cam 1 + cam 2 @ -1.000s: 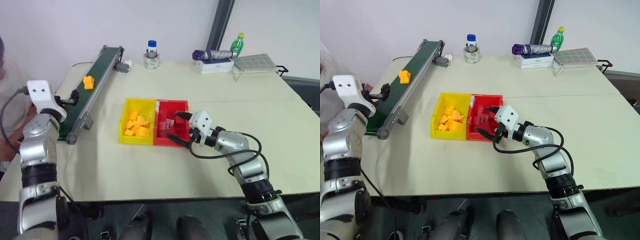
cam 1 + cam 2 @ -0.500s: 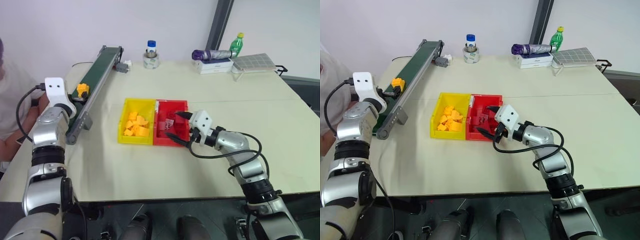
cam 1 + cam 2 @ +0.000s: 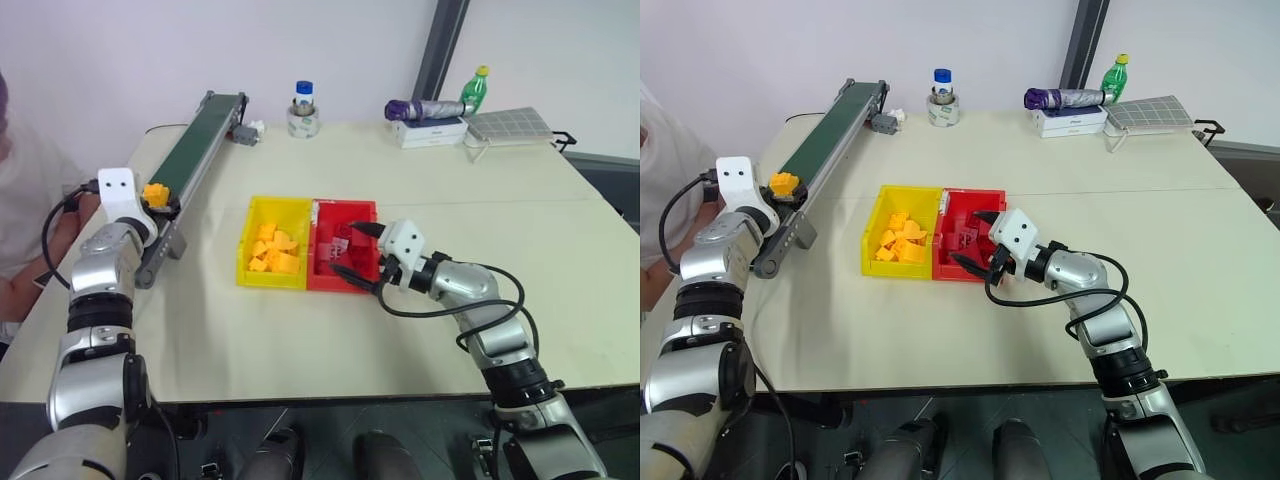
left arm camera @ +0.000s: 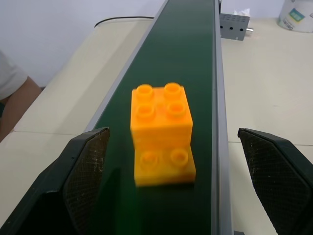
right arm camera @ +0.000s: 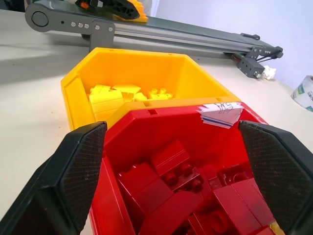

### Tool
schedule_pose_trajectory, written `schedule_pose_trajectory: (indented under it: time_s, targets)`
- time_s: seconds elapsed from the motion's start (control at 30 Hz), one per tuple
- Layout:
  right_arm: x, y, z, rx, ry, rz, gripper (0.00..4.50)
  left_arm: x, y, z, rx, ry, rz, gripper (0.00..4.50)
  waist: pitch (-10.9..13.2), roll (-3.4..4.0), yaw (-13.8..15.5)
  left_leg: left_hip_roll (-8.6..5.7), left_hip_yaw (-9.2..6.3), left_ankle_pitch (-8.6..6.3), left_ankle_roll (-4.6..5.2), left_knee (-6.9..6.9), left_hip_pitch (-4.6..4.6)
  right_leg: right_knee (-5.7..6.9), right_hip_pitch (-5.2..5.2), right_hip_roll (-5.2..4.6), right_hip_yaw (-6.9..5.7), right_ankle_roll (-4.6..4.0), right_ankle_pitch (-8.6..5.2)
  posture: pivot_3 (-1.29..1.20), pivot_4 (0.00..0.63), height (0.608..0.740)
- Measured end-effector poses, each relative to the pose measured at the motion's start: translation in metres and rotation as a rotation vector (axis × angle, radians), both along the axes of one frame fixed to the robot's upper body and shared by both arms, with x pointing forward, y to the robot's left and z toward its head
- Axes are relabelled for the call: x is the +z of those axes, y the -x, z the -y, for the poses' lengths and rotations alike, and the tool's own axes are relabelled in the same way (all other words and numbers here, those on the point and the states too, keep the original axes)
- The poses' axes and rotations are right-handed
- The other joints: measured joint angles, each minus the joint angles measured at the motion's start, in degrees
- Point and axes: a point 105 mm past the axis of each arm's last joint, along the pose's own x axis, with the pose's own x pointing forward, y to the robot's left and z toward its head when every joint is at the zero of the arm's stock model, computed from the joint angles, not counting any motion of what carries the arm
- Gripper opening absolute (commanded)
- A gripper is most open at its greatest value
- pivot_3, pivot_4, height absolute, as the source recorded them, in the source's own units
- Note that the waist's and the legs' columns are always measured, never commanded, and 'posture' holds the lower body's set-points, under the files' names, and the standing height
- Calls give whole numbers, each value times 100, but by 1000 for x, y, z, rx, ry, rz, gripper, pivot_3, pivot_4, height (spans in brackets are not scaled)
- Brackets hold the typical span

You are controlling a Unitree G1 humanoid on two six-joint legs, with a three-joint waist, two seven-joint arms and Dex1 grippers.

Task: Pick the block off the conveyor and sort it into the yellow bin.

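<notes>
Right gripper [image 3: 356, 251] hovers over the near end of the red bin [image 3: 343, 245], fingers spread wide, holding nothing. In the right wrist view both finger pads [image 5: 82, 171] flank the bin's heap of red blocks [image 5: 195, 193]. A white paper label [image 5: 220, 113] with a blue scribble, not legible, sits on the red bin's far rim. The yellow bin [image 3: 272, 243] is joined to the red bin on the robot's left side and holds a pile of yellow blocks [image 3: 273, 249].

Left gripper [image 4: 178, 186] is level at the near end of the conveyor [image 3: 195, 165], fingers wide open. The block [image 4: 161, 132] stands upright on the dark belt between the two pads [image 4: 85, 176], with a clear gap on each side; no contact, nothing gripped. Stepped brick: four studs on top, two on a lower ledge facing the wrist camera. Nothing lies between the pads and the block. A person's arm [image 4: 17, 105] shows beyond the counter [image 3: 400, 330] edge on the robot's left.

Further back, the grey motor [image 3: 245, 134] sits at the conveyor's far end, with a roll of tape [image 3: 303, 120] carrying a blue-capped bottle [image 3: 304, 96] just beside it. At the far right: a white box [image 3: 432, 131] with a folded purple umbrella [image 3: 425, 109] on top, a green bottle [image 3: 474, 90] and a grey gridded panel [image 3: 508, 124]. Print on the tape roll is too small to read.
</notes>
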Motion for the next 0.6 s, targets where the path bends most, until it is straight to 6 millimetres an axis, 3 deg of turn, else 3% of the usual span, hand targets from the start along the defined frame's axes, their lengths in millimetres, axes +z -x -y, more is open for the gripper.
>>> schedule_pose_trajectory:
  time_s: [0.1,0.17,0.2,0.43,0.5,0.6]
  targets:
    - [0,0,0,-1,0,-1,4500,-1,0,-1,6,2,-6,2710,0,0,0,0,0,0,0,0,0,1,0,0,0,0,0,0,150,740]
    - [0,0,0,-1,-1,-1,4500,-2,0,0,11,5,-7,1550,0,0,0,0,0,0,0,0,0,1,0,0,0,0,0,0,150,740]
    - [0,0,0,-2,-1,-1,4500,-2,0,0,13,8,-6,1249,0,0,1,0,0,0,0,0,0,1,0,0,0,0,0,0,150,740]
    - [-1,0,1,-5,-1,-2,4500,-3,3,2,-2,21,14,1303,0,0,-1,0,0,1,0,3,1,3,1,0,0,0,0,0,150,740]
    - [-1,0,1,-6,-1,-4,4500,1,4,14,-66,41,49,1303,0,0,13,0,0,1,0,5,0,3,2,-1,0,0,1,0,150,740]
    - [-1,0,1,-5,-2,-3,4500,23,10,52,-268,51,160,1303,0,-1,17,-2,0,0,-1,7,-1,0,5,-3,0,0,1,0,150,740]
